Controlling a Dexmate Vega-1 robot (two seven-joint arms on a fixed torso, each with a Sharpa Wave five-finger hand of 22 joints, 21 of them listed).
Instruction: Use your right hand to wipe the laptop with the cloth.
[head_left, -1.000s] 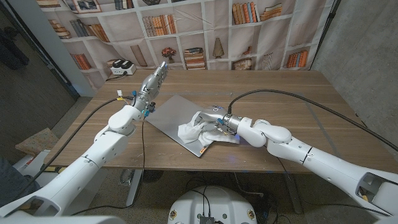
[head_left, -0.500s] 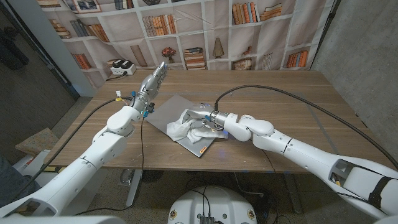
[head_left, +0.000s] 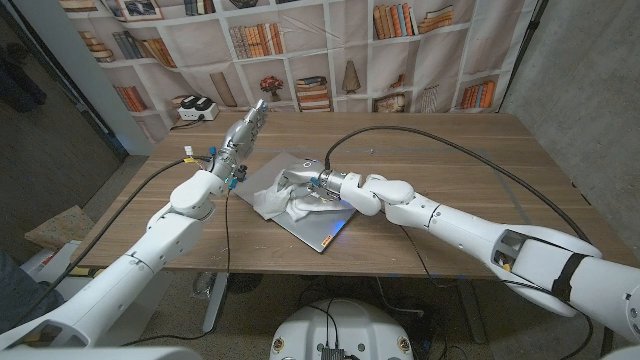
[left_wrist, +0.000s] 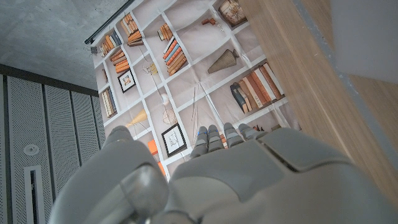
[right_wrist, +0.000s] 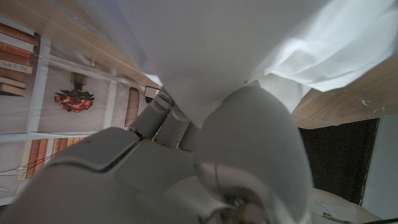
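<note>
Wooden table (head_left: 480, 170), bookshelf backdrop (head_left: 300, 50) behind, laptop (head_left: 320, 215) on it

Wooden table (head_left: 450, 160): closed grey laptop (head_left: 300, 205) lying flat, white cloth (head_left: 275, 198) bunched on laptop's left part.

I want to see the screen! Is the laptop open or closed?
Closed. The laptop lies flat on the table as one grey slab, with no screen standing up. The right hand presses the white cloth on its lid.
</note>
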